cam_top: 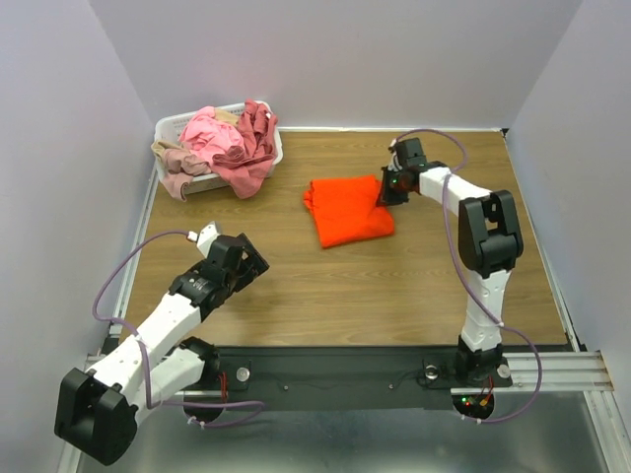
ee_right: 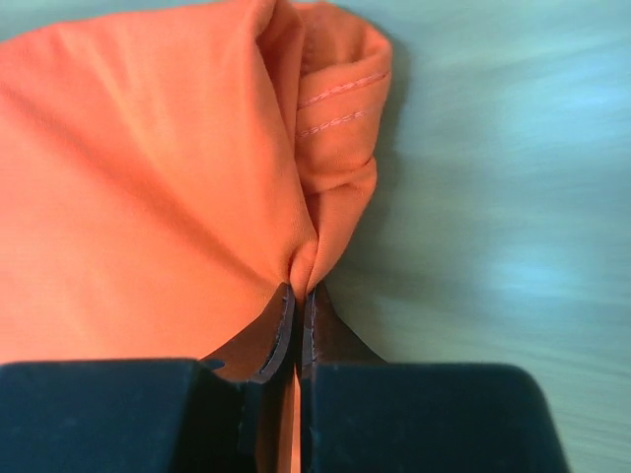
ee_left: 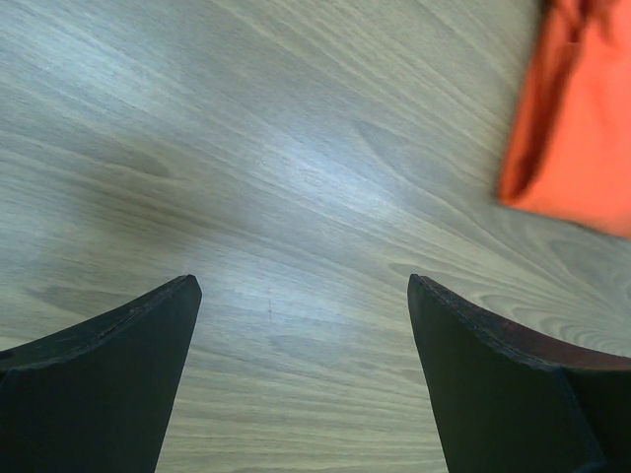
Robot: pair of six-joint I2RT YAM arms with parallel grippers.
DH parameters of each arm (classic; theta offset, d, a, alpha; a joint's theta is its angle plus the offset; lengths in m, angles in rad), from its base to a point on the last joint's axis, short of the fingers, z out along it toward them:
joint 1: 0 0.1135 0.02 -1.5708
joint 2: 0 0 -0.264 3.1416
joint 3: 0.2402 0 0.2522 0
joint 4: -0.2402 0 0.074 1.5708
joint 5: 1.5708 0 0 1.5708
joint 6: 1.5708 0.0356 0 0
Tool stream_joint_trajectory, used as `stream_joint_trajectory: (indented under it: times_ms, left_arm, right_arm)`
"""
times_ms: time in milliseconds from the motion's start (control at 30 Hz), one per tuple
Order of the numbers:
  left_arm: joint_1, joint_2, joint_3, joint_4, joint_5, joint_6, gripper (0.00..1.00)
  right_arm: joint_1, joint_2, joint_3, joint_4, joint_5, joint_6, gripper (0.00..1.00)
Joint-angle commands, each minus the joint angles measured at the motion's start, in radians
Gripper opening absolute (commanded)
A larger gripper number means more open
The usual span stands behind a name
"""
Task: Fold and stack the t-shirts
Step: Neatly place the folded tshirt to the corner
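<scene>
A bright orange t-shirt [cam_top: 347,210] lies folded into a rough rectangle on the wooden table, right of centre. My right gripper [cam_top: 385,192] is at its far right corner, shut on a pinch of the orange fabric [ee_right: 197,197]; in the right wrist view the cloth bunches right at the closed fingertips [ee_right: 299,292]. Pink, rose-maroon and beige t-shirts [cam_top: 225,146] are heaped in the basket at the back left. My left gripper [cam_top: 254,258] hovers open over bare wood at the near left, its fingers [ee_left: 128,345] wide apart, with the orange shirt's edge [ee_left: 577,128] at the upper right of its view.
The white lattice basket [cam_top: 174,126] stands in the far left corner, with shirts spilling over its front rim. Grey walls close the table on three sides. A metal rail [cam_top: 552,370] with both arm bases runs along the near edge.
</scene>
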Motion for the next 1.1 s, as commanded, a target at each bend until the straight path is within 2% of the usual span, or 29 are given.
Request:
stream_joint_trajectory:
  times_ms: [0,67,300,600,733,867,1067]
  left_arm:
    - [-0.003,0.028,0.017,0.017,-0.027,0.032,0.98]
    - [-0.003,0.045,0.025,0.025,-0.019,0.043,0.98]
    - [-0.002,0.087,0.106,0.017,-0.028,0.077,0.98]
    - [0.006,0.117,0.269,-0.079,-0.102,0.133,0.98]
    - [0.011,0.105,0.286,-0.091,-0.12,0.14,0.98]
    - [0.014,0.108,0.292,-0.096,-0.131,0.144,0.99]
    - [0.018,0.108,0.289,-0.107,-0.134,0.144,0.98]
  right_arm:
    - [-0.117,-0.063,0.073,-0.014,0.166,-0.181,0.0]
    - [-0.15,-0.057,0.116,-0.023,0.225,-0.228,0.0]
    - [-0.347,0.027,0.309,-0.083,0.281,-0.334,0.0]
    - [-0.406,0.196,0.584,-0.115,0.411,-0.471,0.0]
    - [-0.441,0.259,0.647,-0.115,0.443,-0.468,0.0]
    - [-0.461,0.345,0.803,-0.114,0.422,-0.457,0.0]
    - [-0.472,0.423,0.901,-0.112,0.417,-0.479,0.0]
